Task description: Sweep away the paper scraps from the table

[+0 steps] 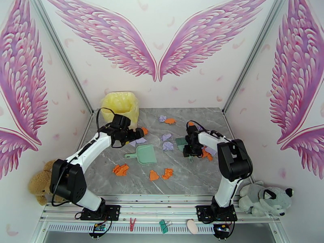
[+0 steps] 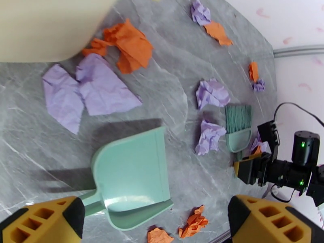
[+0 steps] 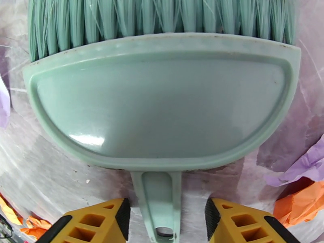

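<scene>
Paper scraps [image 1: 120, 169], orange and lavender, lie scattered over the grey worktop [image 1: 186, 175] in the overhead view, most across its middle and a pair near the far edge. A mint dustpan [image 1: 143, 154] lies flat near the centre. A matching brush [image 1: 181, 142] lies to its right, with two lavender wads between them. The left arm [image 1: 91, 148] reaches over the scraps just beyond the dustpan, and the right arm [image 1: 210, 139] ends above the brush handle. A yellow bag [image 1: 120, 105] stands at the far left corner. Left wrist view: the left fingers [image 2: 44, 219] stand wide apart, holding nothing, above the dustpan's handle end. A flat lavender sheet and a large orange wad lie beyond the pan, well clear of the fingers. Two small orange wads lie just beside the pan, between the two fingers. Right wrist view: the right fingers [image 3: 97, 219] are apart, one on each side of the brush handle, with a gap on both sides and nothing clamped. Lavender and orange scraps lie just beside the right-hand finger, and orange bits lie near the other.
</scene>
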Robot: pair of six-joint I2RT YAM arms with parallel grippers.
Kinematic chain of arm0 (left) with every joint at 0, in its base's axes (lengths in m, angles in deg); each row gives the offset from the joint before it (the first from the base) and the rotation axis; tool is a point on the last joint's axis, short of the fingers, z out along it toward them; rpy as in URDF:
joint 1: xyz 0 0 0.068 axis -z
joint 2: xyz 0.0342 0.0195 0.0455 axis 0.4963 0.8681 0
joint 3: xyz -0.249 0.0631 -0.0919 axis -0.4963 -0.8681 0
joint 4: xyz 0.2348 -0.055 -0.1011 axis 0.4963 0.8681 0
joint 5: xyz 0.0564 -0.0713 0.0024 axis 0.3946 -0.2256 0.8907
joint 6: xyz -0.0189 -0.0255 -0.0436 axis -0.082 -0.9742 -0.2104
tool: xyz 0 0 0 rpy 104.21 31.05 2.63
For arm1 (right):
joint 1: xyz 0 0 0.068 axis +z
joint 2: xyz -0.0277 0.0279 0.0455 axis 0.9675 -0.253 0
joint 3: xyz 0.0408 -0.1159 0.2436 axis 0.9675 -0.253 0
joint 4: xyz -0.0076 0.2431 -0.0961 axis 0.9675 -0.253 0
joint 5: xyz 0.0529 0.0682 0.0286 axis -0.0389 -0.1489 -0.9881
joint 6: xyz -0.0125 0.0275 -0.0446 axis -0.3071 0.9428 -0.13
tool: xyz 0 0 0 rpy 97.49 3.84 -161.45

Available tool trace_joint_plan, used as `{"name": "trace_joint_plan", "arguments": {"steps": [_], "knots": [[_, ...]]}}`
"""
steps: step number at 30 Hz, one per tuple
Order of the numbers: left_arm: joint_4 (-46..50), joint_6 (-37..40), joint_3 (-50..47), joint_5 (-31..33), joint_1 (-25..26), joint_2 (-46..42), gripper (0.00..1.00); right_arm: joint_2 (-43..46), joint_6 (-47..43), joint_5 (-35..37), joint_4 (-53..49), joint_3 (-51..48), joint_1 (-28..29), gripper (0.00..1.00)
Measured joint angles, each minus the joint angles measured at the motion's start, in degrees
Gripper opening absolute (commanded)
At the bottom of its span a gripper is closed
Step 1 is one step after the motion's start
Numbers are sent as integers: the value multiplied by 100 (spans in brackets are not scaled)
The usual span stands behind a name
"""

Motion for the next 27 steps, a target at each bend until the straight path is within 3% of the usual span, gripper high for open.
{"name": "trace_joint_plan", "arguments": {"steps": [9, 18, 27], "knots": [[-175, 46, 549, -540, 490, 446, 82, 116, -57, 46, 98, -111, -2, 21], [-516, -179, 1534, -1167, 968, 1375, 77, 826, -63, -140, -291, -42, 42, 20], [-811, -369, 2542, -1766, 1276, 2319, 74, 1709, 74, -284, -767, 723, 94, 20]]}}
